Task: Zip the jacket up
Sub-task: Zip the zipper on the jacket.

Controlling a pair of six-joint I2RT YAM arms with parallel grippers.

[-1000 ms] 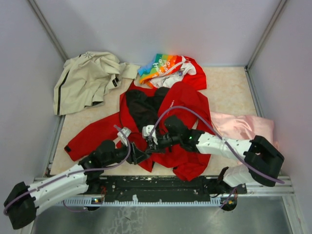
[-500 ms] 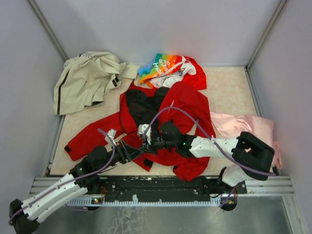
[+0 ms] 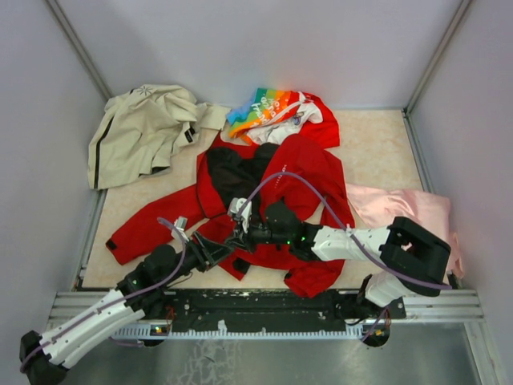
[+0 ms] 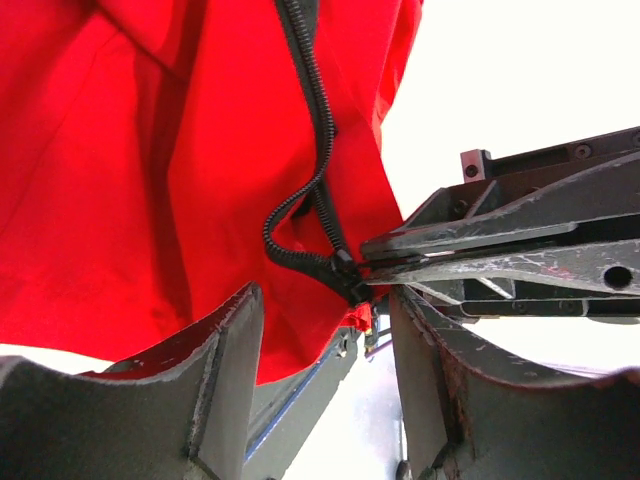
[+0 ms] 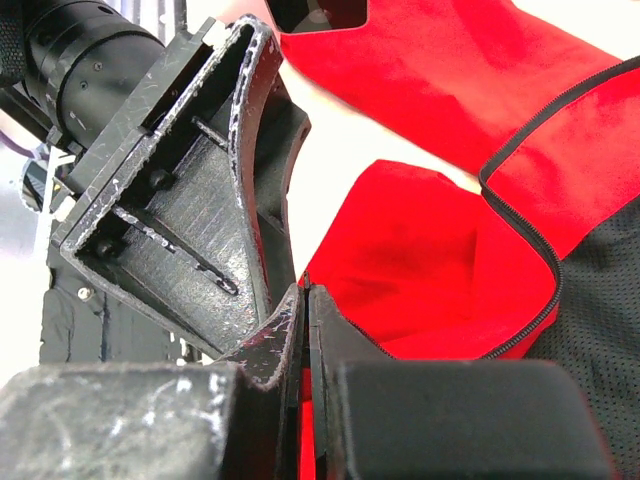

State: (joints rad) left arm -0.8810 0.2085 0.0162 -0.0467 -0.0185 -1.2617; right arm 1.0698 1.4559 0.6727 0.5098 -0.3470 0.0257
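Soft, floppy red jacket (image 3: 300, 172) lies open mid-bench (image 3: 377, 148) toward the near edge, right jaws clamped on its zipper slider (image 4: 348, 272), left jaws apart astride the hem (image 4: 300, 335), probably the best hold.

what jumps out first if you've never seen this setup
A red jacket lies spread open mid-table, black lining showing. At its near hem both arms meet: the right gripper is pinched on the zipper end, the left gripper open around the same spot. A beige jacket lies crumpled back left.
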